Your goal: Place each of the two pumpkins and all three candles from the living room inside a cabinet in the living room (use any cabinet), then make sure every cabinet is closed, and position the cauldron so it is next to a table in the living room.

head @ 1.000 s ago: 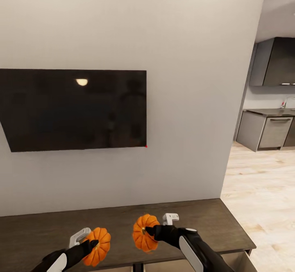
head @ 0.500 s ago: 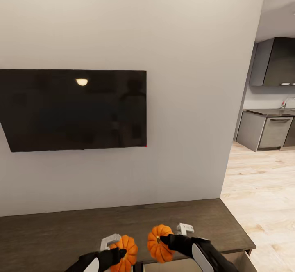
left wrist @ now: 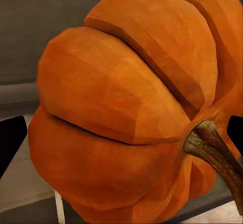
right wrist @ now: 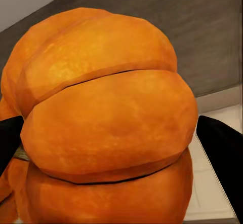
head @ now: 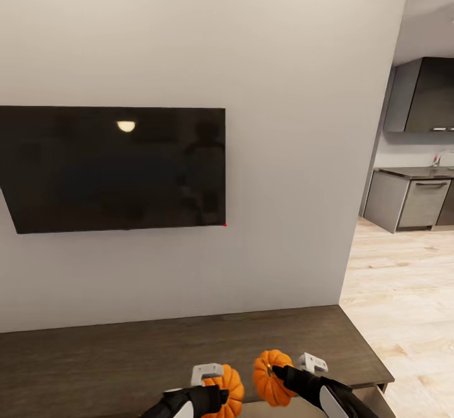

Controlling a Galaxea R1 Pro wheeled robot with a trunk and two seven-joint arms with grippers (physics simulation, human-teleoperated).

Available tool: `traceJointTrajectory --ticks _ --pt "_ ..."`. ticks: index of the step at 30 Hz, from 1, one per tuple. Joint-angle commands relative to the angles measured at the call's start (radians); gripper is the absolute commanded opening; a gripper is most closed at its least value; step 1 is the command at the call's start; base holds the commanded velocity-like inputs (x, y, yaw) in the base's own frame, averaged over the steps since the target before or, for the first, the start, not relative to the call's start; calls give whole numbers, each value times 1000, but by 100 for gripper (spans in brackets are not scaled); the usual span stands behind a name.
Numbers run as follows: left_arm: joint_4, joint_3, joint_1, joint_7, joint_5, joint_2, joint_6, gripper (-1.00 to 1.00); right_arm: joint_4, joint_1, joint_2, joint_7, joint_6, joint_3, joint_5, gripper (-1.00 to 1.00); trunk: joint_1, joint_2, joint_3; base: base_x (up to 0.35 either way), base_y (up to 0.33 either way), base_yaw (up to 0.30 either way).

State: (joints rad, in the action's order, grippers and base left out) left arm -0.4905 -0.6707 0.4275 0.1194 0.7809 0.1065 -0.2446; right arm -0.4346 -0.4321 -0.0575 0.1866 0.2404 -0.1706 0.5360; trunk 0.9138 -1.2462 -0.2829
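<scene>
Pumpkins: two small bright-orange ribbed round pumpkins, one in each tool, held side by side low in the head view over the front edge of the cabinet.
Room, left: a flat black wall-mounted television (head: 113, 169) hangs on a plain pale grey wall (head: 284, 58).
Surface: the long low dark-brown wooden cabinet (head: 113, 355) runs along the wall's foot, its top matte with a fine wood grain.
Left tool: the black left tool (head: 217, 398) is closed around the left pumpkin (head: 226, 391); in the left wrist view this pumpkin (left wrist: 126, 112) sits between dark fingertips (left wrist: 10, 140) at either edge, its faceted lobes and brown woody stem (left wrist: 215, 150) close to the lens.
Right tool: the black right tool (head: 277, 375) is clamped on the right pumpkin (head: 271, 377), which sits slightly higher than the left one and just beside it; in the right wrist view the pumpkin (right wrist: 106, 122) is pressed between black fingers (right wrist: 223, 155).
Cabinet, right end: a pale beige inside (head: 372, 399) shows below the top at the corner.
Room, right: light wood plank floor (head: 403, 298) leads to grey kitchen cupboards (head: 410, 200) under a dark wall unit.
</scene>
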Motion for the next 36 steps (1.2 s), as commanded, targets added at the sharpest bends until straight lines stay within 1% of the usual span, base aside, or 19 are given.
traceJointTrajectory --ticks 1,4,10,14,20,28,36 --pt "-2 -9 1 9 9 0 -1 -100 -1 0 -4 1 4 -1 10 -100 0 -1 -1 0 0 0" --pt "-2 -11 2 9 10 3 2 -100 -1 0 -10 -3 4 7 10 -100 0 -1 -1 0 0 0" --pt "0 -10 2 1 13 2 43 -100 13 0 -22 -8 6 11 11 -100 0 -1 -1 0 0 0" --pt "-2 -10 2 -4 15 0 74 -100 49 0 -21 -10 1 12 11 -100 0 -1 -1 0 0 0" --pt "-2 -10 2 -6 15 -4 82 -100 55 0 -19 -10 -2 14 10 -100 0 -1 -1 0 0 0" --pt "-2 -9 2 -6 15 -5 82 -100 54 0 -21 -2 -28 13 10 -100 31 -57 -26 0 0 0" --pt "-2 -10 2 -6 15 -6 82 -100 47 0 -21 3 -30 13 11 -100 61 -113 -51 0 0 0"
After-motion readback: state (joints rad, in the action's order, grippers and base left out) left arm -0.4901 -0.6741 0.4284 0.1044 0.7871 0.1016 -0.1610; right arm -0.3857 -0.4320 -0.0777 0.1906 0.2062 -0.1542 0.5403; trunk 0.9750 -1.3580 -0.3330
